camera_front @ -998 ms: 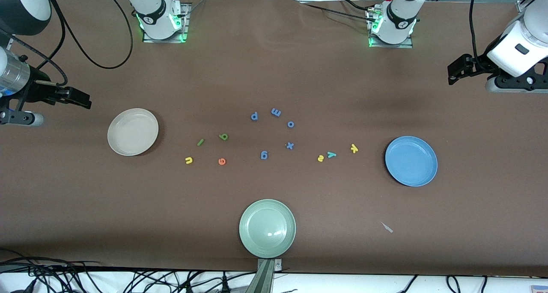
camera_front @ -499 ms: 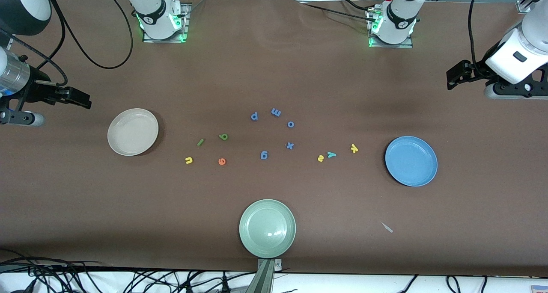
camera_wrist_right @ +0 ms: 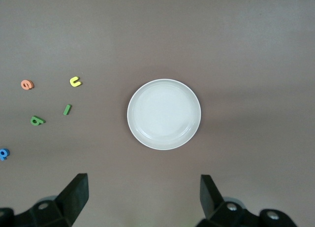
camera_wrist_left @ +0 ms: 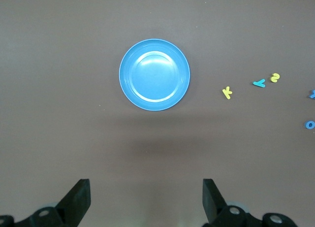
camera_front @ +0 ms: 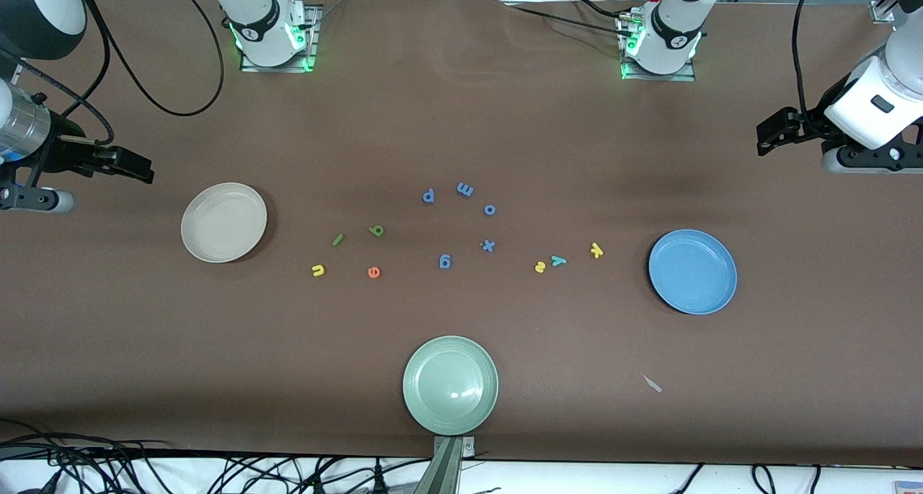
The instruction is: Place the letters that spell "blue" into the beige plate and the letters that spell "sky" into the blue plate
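Note:
The beige plate [camera_front: 223,222] [camera_wrist_right: 164,113] lies bare toward the right arm's end. Beside it lie the light green b [camera_front: 376,230], dark green l [camera_front: 337,240], yellow u [camera_front: 318,270] and orange e [camera_front: 373,272]. The blue plate [camera_front: 692,271] [camera_wrist_left: 154,74] lies bare toward the left arm's end, with yellow k [camera_front: 596,249], teal y [camera_front: 558,260] and yellow s [camera_front: 539,267] beside it. My right gripper [camera_front: 137,168] [camera_wrist_right: 143,195] hangs open, high over the table's end past the beige plate. My left gripper [camera_front: 770,133] [camera_wrist_left: 146,197] hangs open, high near the blue plate's end.
Blue letters p [camera_front: 428,195], m [camera_front: 465,189], o [camera_front: 489,209], x [camera_front: 488,245] and g [camera_front: 445,261] lie mid-table between the two letter groups. A pale green plate [camera_front: 450,385] sits at the table edge nearest the front camera. A small scrap [camera_front: 652,384] lies nearby.
The left arm's hand has shifted slightly at its end of the table. The right arm, the letters and the plates have not moved.

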Available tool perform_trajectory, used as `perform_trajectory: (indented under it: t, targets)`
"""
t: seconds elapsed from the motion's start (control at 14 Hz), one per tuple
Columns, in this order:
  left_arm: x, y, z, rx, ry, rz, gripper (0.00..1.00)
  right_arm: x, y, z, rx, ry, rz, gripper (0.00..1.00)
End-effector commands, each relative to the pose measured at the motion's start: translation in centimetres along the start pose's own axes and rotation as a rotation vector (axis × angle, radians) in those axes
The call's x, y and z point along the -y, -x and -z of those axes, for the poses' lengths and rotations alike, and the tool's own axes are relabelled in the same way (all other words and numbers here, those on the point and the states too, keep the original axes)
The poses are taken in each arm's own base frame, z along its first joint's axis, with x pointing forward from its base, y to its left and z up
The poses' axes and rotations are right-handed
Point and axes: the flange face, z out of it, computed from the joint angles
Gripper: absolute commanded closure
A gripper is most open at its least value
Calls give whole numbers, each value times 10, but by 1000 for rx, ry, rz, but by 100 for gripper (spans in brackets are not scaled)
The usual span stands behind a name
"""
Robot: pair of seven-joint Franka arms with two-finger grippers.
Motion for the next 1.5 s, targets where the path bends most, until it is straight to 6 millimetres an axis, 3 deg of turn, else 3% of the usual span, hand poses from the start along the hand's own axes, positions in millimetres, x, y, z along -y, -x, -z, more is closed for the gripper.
perform_trajectory:
  t: [0.0,0.29,0.71,0.93,1.0,1.28,1.43]
  targets:
    - [18,-4,6,-9,-29,14,0,-3,3,3,3,2,6,0]
    - [21,-3,5,0,-28,22,0,-3,3,2,5,2,7,0]
    - [6,0,0,40,-15,4,0,-3,3,2,5,2,7,0]
    - [-23,-12,-10,55,-12,-15,0,-6,3,2,5,2,10,0]
    - [-29,-18,-20,72,-11,8,0,-7,2,1,7,2,13,0]
    - [-90,-36,-66,133,-26,158,0,-15,1,-1,9,1,27,0]
    - [-104,-56,-88,100,4,241,0,-16,1,0,7,1,38,0]
